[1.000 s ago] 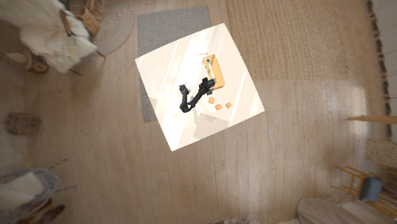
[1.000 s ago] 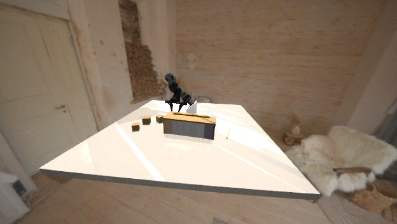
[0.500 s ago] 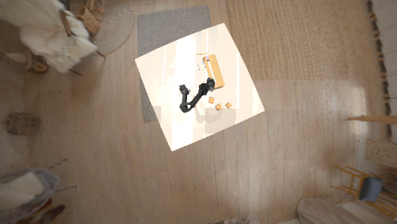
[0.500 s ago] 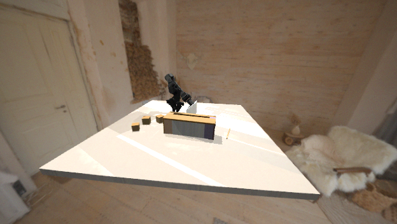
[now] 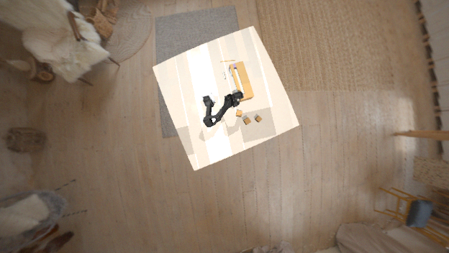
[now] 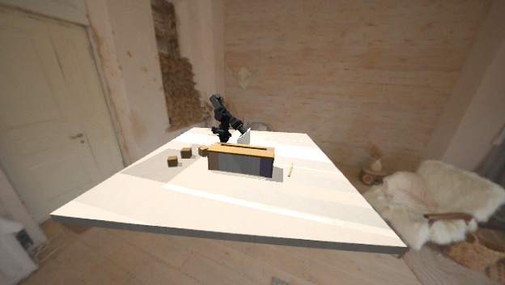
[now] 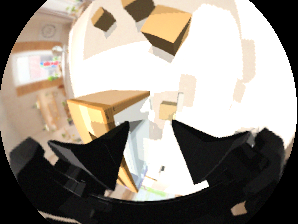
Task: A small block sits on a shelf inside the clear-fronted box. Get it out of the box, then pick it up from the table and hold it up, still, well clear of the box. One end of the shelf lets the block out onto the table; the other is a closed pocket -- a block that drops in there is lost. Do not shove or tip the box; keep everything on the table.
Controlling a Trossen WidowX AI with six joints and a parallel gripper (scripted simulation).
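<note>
Though slotted on top, a long orange box (image 5: 245, 80) (image 6: 243, 152) (image 7: 106, 113); gripper (image 5: 237, 98) (image 6: 222, 139) (image 7: 150, 123) fingers over half parted, nothing held.

Your gripper (image 5: 237, 96) (image 6: 243, 130) (image 7: 150, 123) showed two black fingers, spread apart, with nothing gripped between them. You had the wooden box (image 5: 246, 80) (image 6: 241, 151) (image 7: 108, 99) at centre-left, its lower part partly behind the left-hand finger in the picture. You saw three brown blocks near the upper edge: a large block (image 5: 239, 113) (image 6: 203, 151) (image 7: 166, 26), a block cut by the border (image 5: 247, 121) (image 6: 186, 152) (image 7: 139, 9), and a smaller-looking block (image 5: 257, 118) (image 6: 172, 161) (image 7: 103, 20) left of both. A small tan shape (image 7: 167, 110) lay just above the fingertip gap; you could not identify it.
</note>
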